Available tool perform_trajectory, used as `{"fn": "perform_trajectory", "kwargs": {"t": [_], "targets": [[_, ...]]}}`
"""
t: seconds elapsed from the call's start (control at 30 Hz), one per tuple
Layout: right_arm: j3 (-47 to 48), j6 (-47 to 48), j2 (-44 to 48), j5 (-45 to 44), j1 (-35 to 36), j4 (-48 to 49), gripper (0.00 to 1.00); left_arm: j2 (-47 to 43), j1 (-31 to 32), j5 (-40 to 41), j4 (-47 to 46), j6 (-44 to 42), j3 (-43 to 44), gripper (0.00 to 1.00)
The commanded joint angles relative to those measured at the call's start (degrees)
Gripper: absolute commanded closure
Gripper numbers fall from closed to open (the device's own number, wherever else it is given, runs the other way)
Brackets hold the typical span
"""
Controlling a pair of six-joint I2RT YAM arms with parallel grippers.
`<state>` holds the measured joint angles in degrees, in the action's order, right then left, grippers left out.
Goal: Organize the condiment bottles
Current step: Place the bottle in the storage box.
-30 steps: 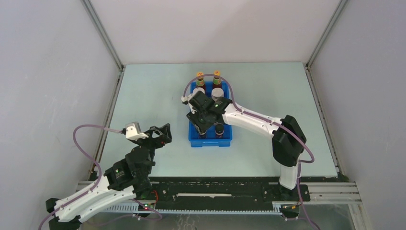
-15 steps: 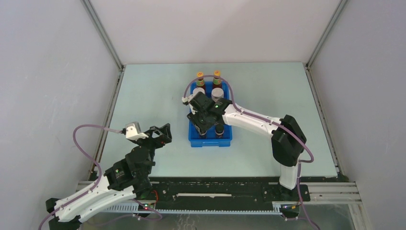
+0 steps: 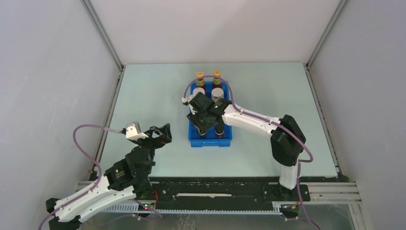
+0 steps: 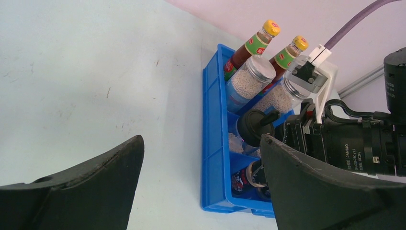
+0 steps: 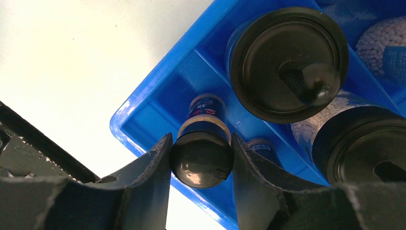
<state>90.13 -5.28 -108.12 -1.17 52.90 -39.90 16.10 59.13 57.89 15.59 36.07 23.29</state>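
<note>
The condiment bottles stand in the blue tray. Two red sauce bottles with yellow caps are at its far end, with two grey-lidded jars just in front of them. In the right wrist view, two pale black-lidded jars fill the middle row. My right gripper is shut on the cap of a tiny dark jar in the tray's near left compartment. A second tiny jar stands beside it. My left gripper hangs open and empty over the table, left of the tray.
The right arm reaches across the table to the tray from the right. Its black wrist and gripper fill much of the right side of the left wrist view. Grey walls close the table at the back and on both sides.
</note>
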Motion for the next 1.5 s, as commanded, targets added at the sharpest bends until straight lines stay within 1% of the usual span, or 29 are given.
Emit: {"fn": "perform_trajectory", "kwargs": {"t": [0.0,0.13,0.5,1.23,1.3,1.47], "targets": [[0.1,0.1,-0.5,-0.1,-0.4,1.7,0.88,-0.1,0.2,1.5,-0.7,0.9,-1.2,0.05],[0.2,0.1,-0.6,-0.1,-0.5,1.7,0.8,0.0,0.2,1.6,-0.7,0.9,-1.2,0.05],[0.2,0.1,-0.8,0.2,-0.8,1.6,0.68,0.3,0.2,1.8,-0.8,0.9,-1.1,0.05],[-0.3,-0.1,-1.6,0.6,-1.0,2.4,0.65,0.5,0.2,1.9,-1.2,0.6,-1.1,0.05],[-0.3,-0.2,-1.6,0.6,-1.0,2.4,0.62,0.4,0.2,1.9,-1.2,0.6,-1.1,0.05],[-0.3,-0.3,-1.6,0.6,-1.0,2.4,0.59,0.2,0.2,2.0,-0.8,0.7,-1.1,0.05]]}}
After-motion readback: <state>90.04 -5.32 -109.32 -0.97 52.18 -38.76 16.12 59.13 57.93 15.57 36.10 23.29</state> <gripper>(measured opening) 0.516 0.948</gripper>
